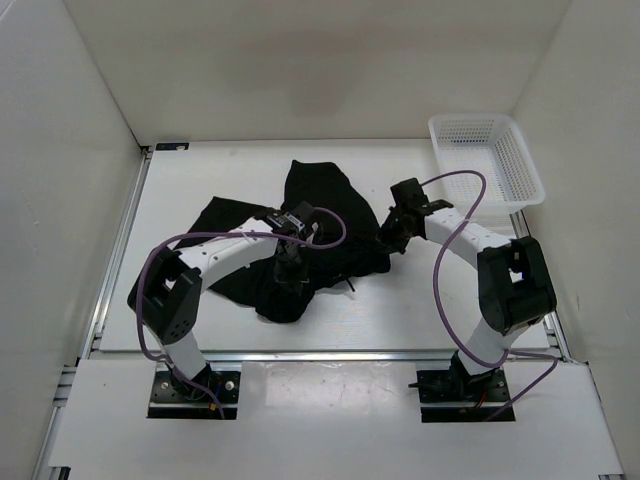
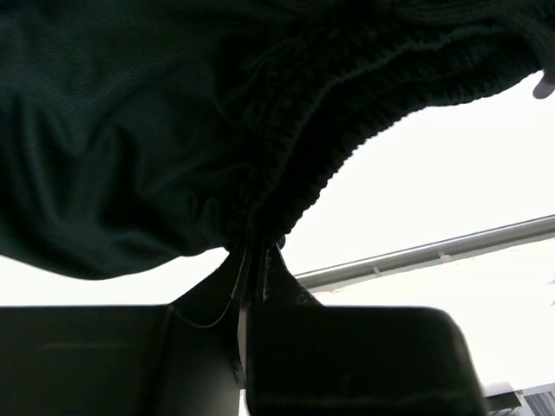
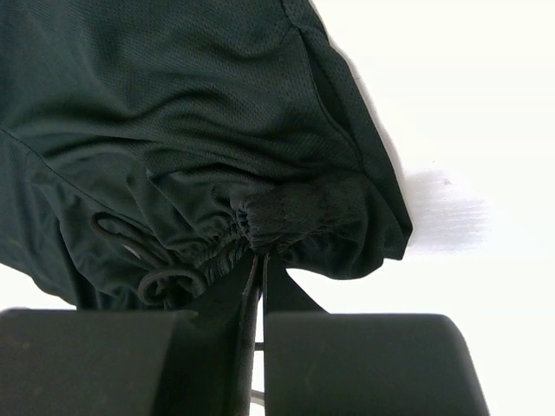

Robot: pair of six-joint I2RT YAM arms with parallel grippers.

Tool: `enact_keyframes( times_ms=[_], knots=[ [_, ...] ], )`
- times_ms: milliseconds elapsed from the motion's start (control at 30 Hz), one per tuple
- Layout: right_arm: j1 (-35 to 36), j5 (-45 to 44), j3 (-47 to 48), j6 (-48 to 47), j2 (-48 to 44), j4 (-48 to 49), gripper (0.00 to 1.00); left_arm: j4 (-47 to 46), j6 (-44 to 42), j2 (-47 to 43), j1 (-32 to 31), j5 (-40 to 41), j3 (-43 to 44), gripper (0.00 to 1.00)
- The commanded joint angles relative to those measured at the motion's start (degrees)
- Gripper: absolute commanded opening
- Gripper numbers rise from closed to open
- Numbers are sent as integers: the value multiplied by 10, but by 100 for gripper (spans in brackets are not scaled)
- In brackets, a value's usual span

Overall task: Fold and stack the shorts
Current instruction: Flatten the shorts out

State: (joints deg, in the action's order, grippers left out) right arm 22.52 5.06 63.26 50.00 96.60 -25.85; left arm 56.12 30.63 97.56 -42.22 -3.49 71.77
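The black shorts (image 1: 320,200) lie crumpled across the middle of the white table. My left gripper (image 1: 288,268) is shut on the gathered waistband of the shorts (image 2: 173,130) near their front edge, the fabric bunching at the fingertips (image 2: 257,251). My right gripper (image 1: 390,240) is shut on the waistband at the shorts' right side (image 3: 173,104), pinching a bunched fold (image 3: 295,212). The thin drawstring (image 3: 160,282) loops just left of the right fingers.
A white plastic basket (image 1: 490,155) stands at the back right corner. White walls enclose the table on three sides. A metal rail (image 1: 320,355) runs along the table's near edge, also in the left wrist view (image 2: 434,254).
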Motion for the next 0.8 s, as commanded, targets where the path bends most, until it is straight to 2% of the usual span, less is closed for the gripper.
enact_keyframes(
  times_ms=[0, 100, 200, 233, 267, 300, 367, 400, 433, 500, 533, 633, 767],
  knots=[
    [0, -13, 43, -22, 3, -20, 0, 17, -3, -19, 16, 18, 43, 10],
    [0, -22, 124, -38, 21, -46, 0, 58, -22, -43, 63, 62, 86, 10],
    [0, -6, 255, -59, 63, -67, 0, 94, -51, -60, 133, 87, 156, 10],
    [5, 3, 328, -66, 88, -74, 0, 118, -58, -60, 152, 100, 179, 10],
    [5, 23, 364, -71, 100, -74, 0, 130, -65, -66, 193, 107, 231, 10],
    [5, 43, 395, -77, 110, -52, 0, 143, -72, -66, 213, 116, 264, 10],
    [10, 92, 472, -72, 131, -3, 0, 189, -66, -72, 254, 204, 343, 10],
    [10, 112, 498, -72, 139, 51, 0, 196, -66, -72, 265, 227, 425, 10],
    [10, 149, 570, -63, 162, 72, 0, 196, -74, -81, 275, 252, 468, 10],
    [10, 188, 655, -56, 214, 125, 0, 203, -87, -96, 293, 252, 576, 10],
    [10, 204, 688, -47, 227, 149, 0, 188, -87, -110, 300, 261, 590, 10],
    [10, 224, 725, -23, 241, 248, 0, 117, -93, -157, 283, 226, 597, 10],
    [-14, 239, 625, -38, 179, 276, 0, 103, -114, -165, 226, 127, 552, 10]
  ],
)
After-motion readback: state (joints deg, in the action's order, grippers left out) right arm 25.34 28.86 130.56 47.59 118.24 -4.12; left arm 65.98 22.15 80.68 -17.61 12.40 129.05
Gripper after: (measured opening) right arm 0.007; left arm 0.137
